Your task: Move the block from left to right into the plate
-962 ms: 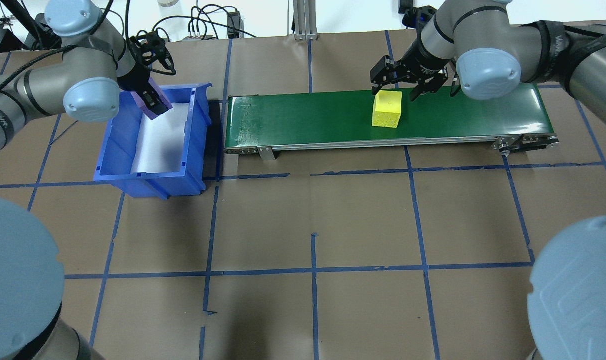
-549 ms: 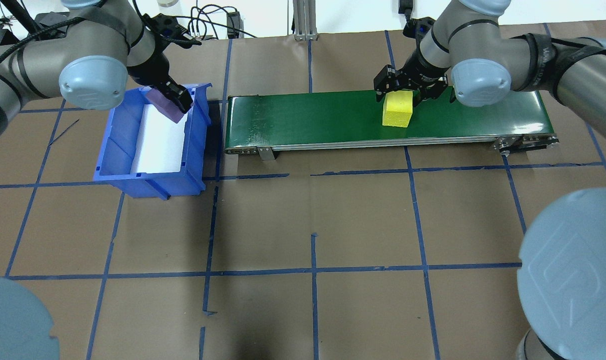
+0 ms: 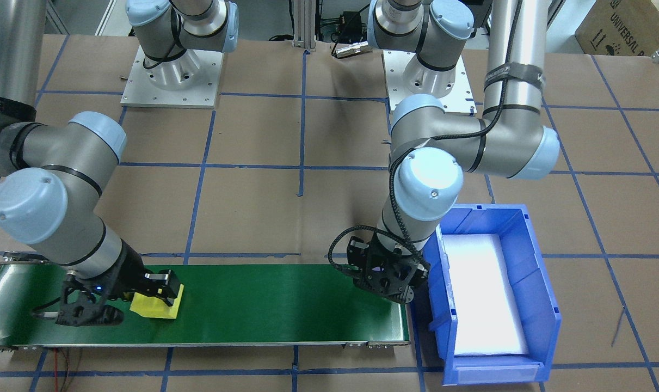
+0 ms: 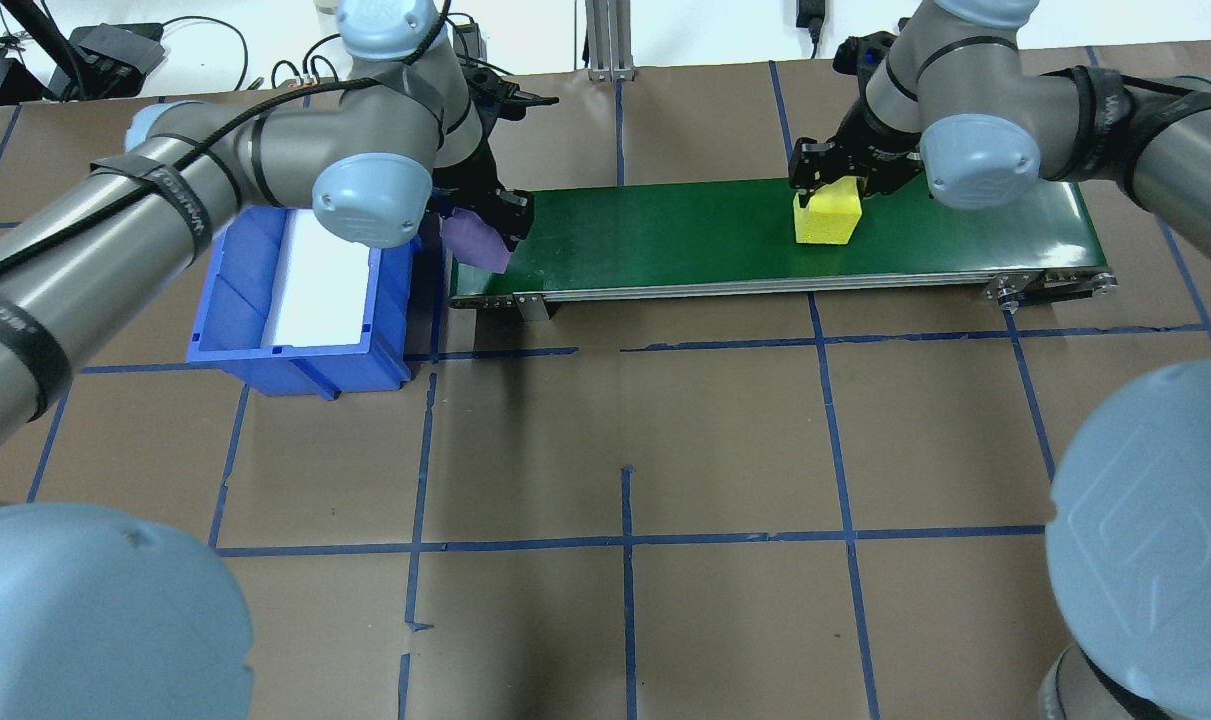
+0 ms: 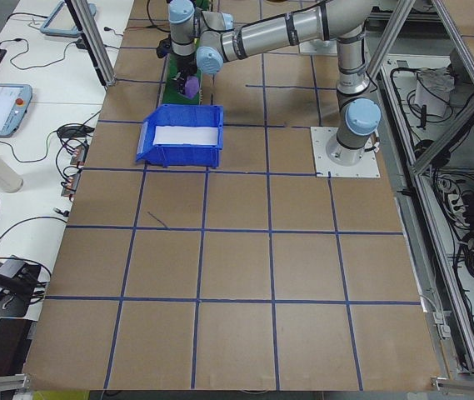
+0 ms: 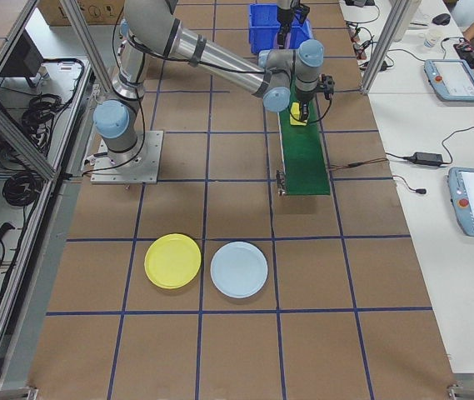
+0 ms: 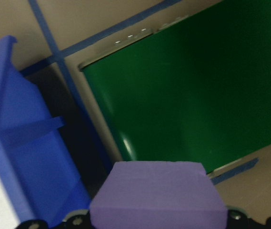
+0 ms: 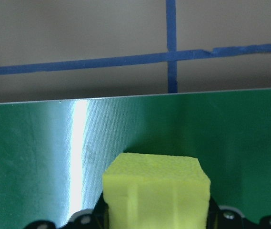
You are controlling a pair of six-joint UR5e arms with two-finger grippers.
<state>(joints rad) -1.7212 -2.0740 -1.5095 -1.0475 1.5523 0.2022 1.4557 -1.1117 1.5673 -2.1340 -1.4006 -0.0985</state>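
A purple block [image 4: 477, 243] hangs in my left gripper [image 4: 487, 222], which is shut on it just above the left end of the green conveyor belt [image 4: 665, 230]. The left wrist view shows the purple block [image 7: 156, 198] between the fingers with the belt beyond it. A yellow block [image 4: 827, 215] sits toward the belt's right end. My right gripper [image 4: 831, 192] is shut on this yellow block [image 8: 156, 191]. The yellow plate [image 6: 172, 261] lies on the table far from the belt and shows only in the exterior right view.
A blue bin [image 4: 227, 300] with a white liner stands just left of the belt, close beside my left gripper. A light blue plate [image 6: 238, 269] lies next to the yellow one. Blue tape lines grid the brown table.
My left arm carried the purple block rightward from over the bin to the belt's left end. The yellow block moved right along the belt and my right gripper followed and shut on it.
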